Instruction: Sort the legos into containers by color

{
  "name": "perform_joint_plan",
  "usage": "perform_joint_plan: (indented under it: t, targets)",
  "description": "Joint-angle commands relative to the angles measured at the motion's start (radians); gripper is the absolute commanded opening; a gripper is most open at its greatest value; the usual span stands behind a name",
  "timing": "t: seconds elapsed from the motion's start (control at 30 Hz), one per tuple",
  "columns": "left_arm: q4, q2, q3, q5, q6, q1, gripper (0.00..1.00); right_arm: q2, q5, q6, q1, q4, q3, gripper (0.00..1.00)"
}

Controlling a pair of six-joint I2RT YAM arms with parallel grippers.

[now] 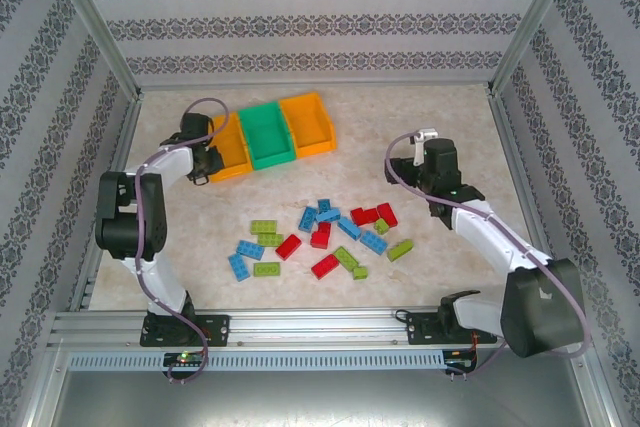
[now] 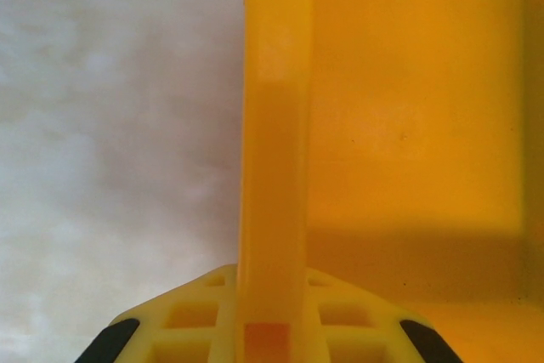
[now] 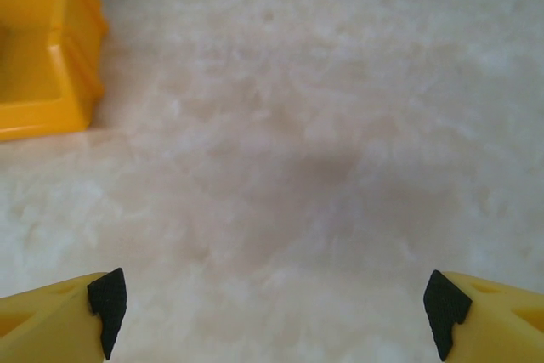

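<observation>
Left gripper [image 2: 270,333] pinches the orange plastic bin [image 2: 276,125] by its wall, clear in its wrist view; right gripper [image 3: 272,308] hangs spread above pale table [image 3: 297,125].

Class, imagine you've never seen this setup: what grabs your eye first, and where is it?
A scatter of red, blue and lime green legos lies in the middle of the table, nearer than the containers, an orange-green-orange row farther back. The left end effector is shut on the outer wall of the left orange bin, while the right end effector hangs open over bare surface.
</observation>
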Motion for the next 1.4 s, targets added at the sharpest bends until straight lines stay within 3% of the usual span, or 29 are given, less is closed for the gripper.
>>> perform_joint_plan:
  t: [0.0,0.2,0.53,0.8,1.03,1.37]
  targets:
    - [0.025,-0.046,0.006,0.017,0.044,-0.072,0.0,-0.044,0.008,0.164,0.007,-0.366,0.047,0.9]
    - [0.038,-0.047,-0.016,0.053,0.017,-0.132,0.0,-0.081,-0.085,0.322,0.033,-0.643,0.074,0.75]
    - [0.072,-0.031,-0.045,0.094,-0.015,-0.186,0.02,-0.212,-0.15,0.482,0.067,-0.71,-0.056,0.61]
    - [0.108,-0.024,-0.069,0.137,-0.071,-0.24,0.06,-0.269,-0.144,0.565,0.095,-0.731,-0.115,0.59]
    - [0.132,-0.054,-0.119,0.106,-0.105,-0.308,0.14,-0.219,-0.13,0.643,0.166,-0.713,-0.113,0.59]
    - [0.128,-0.05,-0.118,0.114,-0.087,-0.314,0.2,-0.167,-0.089,0.687,0.217,-0.73,-0.116,0.59]
